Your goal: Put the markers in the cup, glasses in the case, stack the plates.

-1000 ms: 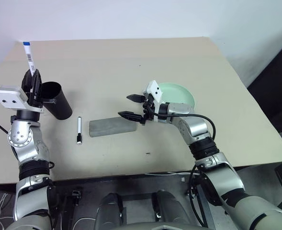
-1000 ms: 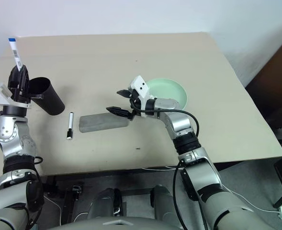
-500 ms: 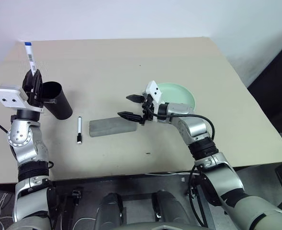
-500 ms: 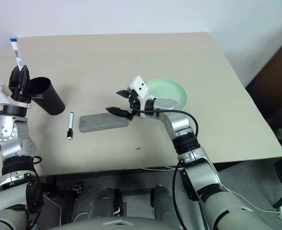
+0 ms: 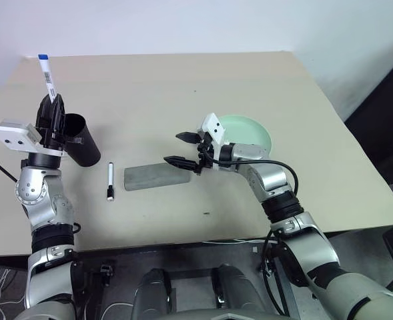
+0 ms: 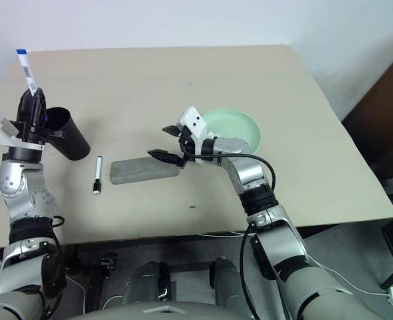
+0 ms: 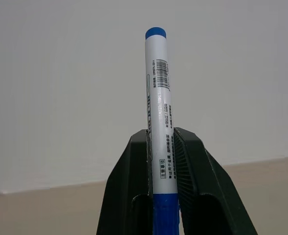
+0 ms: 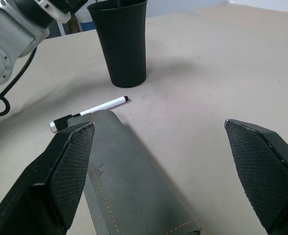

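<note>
Blue-capped marker (image 5: 47, 80) clamped upright in left claw (image 5: 52, 115); right claw (image 5: 187, 149) spread wide, empty.

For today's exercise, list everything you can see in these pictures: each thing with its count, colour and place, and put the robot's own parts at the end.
Table: one, beige, under everything.
Cup: one, black, upright near the table's left edge.
Blue-capped marker: one, white with blue cap, held upright above the cup's left side.
Black-capped marker: one, white with black cap, flat on the table between cup and case.
Case: one, grey, closed, lying mid-table.
Plate: one visible, mint green, right of centre, behind the right arm.
Left gripper: shut on the blue-capped marker.
Right gripper: open, over the case's right end.
</note>
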`<state>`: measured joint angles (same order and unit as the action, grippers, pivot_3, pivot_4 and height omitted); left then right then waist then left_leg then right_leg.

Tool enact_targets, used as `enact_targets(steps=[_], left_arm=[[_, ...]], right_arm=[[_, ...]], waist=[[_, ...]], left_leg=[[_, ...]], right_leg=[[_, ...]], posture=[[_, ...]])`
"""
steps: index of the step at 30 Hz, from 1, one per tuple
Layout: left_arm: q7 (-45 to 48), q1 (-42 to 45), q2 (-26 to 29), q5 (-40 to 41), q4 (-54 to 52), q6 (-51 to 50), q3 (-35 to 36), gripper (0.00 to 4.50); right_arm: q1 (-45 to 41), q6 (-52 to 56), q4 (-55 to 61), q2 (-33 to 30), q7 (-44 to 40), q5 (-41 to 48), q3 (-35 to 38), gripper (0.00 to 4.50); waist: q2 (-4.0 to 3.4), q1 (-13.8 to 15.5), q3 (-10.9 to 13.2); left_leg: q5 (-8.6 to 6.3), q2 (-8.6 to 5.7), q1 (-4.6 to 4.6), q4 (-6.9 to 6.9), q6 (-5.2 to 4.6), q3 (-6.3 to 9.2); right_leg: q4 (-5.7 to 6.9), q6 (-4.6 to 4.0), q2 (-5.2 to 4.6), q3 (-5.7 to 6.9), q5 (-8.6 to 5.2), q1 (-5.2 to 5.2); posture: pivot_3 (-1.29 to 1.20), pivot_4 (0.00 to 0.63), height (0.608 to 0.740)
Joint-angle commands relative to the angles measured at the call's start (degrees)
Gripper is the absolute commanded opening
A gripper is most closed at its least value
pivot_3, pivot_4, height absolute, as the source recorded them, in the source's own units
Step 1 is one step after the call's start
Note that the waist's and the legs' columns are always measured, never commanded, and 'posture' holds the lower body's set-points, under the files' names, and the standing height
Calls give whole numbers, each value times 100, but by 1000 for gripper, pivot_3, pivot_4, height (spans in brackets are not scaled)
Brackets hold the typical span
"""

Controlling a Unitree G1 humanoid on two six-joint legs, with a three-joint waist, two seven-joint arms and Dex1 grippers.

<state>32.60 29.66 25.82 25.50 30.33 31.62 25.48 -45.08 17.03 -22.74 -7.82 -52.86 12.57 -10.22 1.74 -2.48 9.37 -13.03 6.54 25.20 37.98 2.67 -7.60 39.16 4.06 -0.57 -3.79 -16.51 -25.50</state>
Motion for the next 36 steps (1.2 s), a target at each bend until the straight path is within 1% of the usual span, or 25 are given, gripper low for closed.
enact_targets(steps=[1,16,19,20,21,23,28,29,33,36], left_arm=[[45,97,49,12,59,199,64,309],[-187,-71,118,-175,90,314,87,309],[-223,-88,124,-191,90,308,81,1320],[-233,-96,127,-197,89,306,78,1739],[-243,-102,130,-204,90,303,76,1951],[-271,-111,133,-222,88,293,71,2574],[-344,-111,127,-271,59,259,56,4302],[-359,-107,123,-280,49,251,52,4441],[-522,-142,136,-371,-185,81,0,4441],[-655,-306,205,-391,-649,-259,-28,4441]], right_arm=[[-84,-130,80,10,29,15,55,4500],[-103,-222,-3,9,15,-48,33,4500],[-116,-251,-31,10,9,-58,26,4500],[-119,-260,-39,9,6,-61,25,4500],[-120,-268,-45,8,5,-65,26,4500],[-119,-270,-49,9,6,-74,35,4500],[-103,-263,-29,3,13,-85,39,4500],[-102,-261,-27,2,13,-85,40,4500],[-87,-263,-8,2,16,-76,48,4500],[-89,-244,16,6,4,-29,85,4500]], waist=[[0,0,0],[0,-1,0],[0,-1,0],[0,-1,0],[0,-1,0],[0,-1,0],[0,-1,0],[0,-1,0],[0,-2,0],[0,-6,0]], left_leg=[[0,0,0,0,0,0],[0,0,0,0,0,0],[0,0,0,0,0,0],[0,0,0,0,0,0],[0,0,0,0,0,0],[0,0,0,0,0,0],[0,0,0,0,0,0],[0,0,0,0,0,0],[0,0,0,0,0,0],[0,0,0,0,0,0]], right_leg=[[0,0,0,0,0,0],[0,0,0,0,0,-1],[0,0,0,0,0,-1],[0,0,0,0,0,-1],[0,0,0,0,0,-1],[0,0,0,0,0,-1],[0,0,0,0,0,-1],[0,0,0,0,0,0],[0,0,0,0,0,-1],[0,0,0,0,0,-1]], posture=[[0,150,726],[0,150,726],[0,150,726],[0,150,726],[0,150,726],[0,150,726],[0,150,726],[0,150,726],[0,150,726],[0,150,726]])
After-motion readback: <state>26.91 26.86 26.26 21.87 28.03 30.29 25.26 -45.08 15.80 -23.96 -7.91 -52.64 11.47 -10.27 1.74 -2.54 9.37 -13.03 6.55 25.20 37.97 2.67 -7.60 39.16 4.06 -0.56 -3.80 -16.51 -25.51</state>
